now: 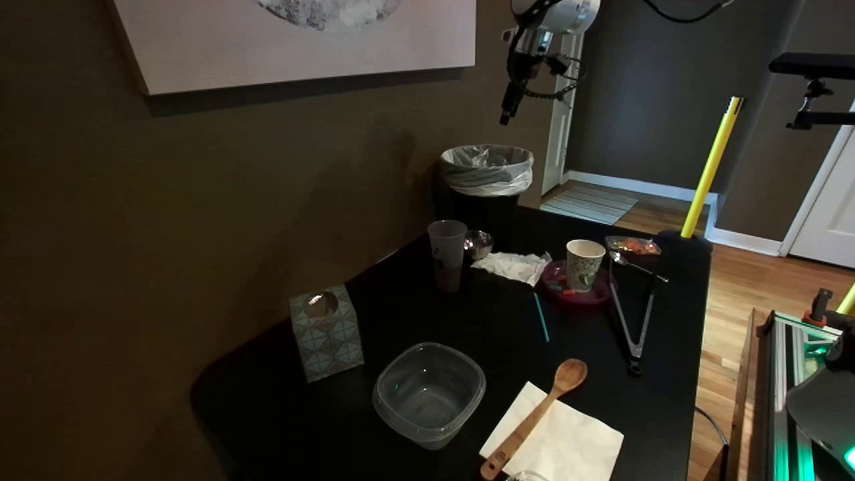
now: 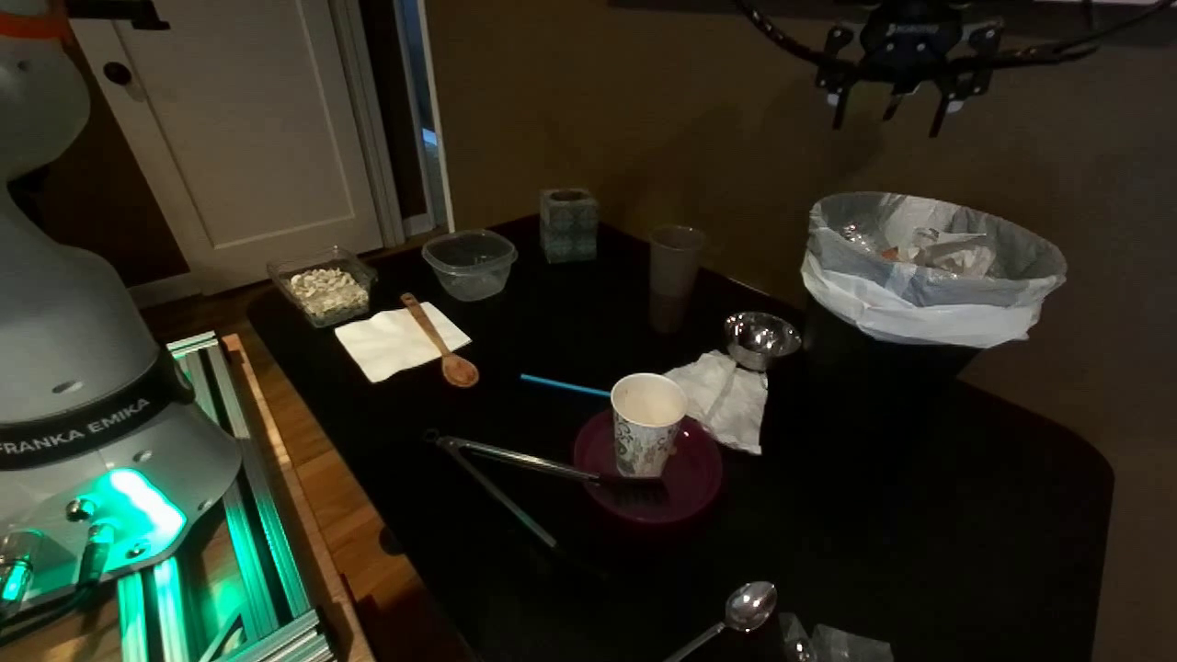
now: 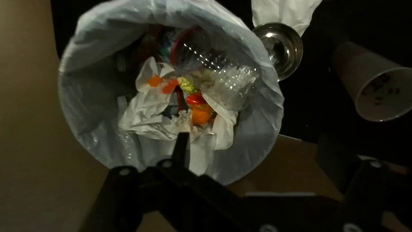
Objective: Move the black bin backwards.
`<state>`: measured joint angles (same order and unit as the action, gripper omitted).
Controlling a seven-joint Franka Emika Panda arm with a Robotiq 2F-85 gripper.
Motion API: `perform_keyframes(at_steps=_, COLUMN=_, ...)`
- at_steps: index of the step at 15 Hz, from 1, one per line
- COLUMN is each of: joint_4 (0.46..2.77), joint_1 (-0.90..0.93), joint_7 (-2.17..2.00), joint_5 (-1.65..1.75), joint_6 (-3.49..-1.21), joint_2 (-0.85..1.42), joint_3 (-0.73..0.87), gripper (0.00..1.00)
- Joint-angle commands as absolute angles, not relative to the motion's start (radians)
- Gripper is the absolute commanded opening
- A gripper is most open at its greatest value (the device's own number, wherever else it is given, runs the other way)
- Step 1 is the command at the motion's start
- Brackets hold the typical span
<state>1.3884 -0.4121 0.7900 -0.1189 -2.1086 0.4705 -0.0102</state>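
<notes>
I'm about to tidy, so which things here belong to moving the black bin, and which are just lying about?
Job:
- black bin
- gripper

Just lying about, among others:
- tissue box
- wooden spoon
- tongs
- paper cup
- metal bowl
- clear plastic bowl

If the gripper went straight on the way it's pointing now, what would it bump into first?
Most likely the black bin. The gripper points down above it, so it would probably touch the liner or the trash inside. Depth is unclear, so I can't say which comes first.
</notes>
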Motion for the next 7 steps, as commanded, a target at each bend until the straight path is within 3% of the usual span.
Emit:
perform_keyframes(at_steps=1, joint_4=1.34, joint_1=-0.464, joint_7=0.775, joint_5=-0.204, joint_6=-2.011, joint_2=0.435, joint_3=0.052, gripper=1.0)
perform_keyframes(at_steps=7, joint_4=1.325, joint_1=-0.516, joint_7=0.745, joint_5=-0.241, joint_6=-2.023, joint_2=0.414, joint_3=0.108, gripper=1.0)
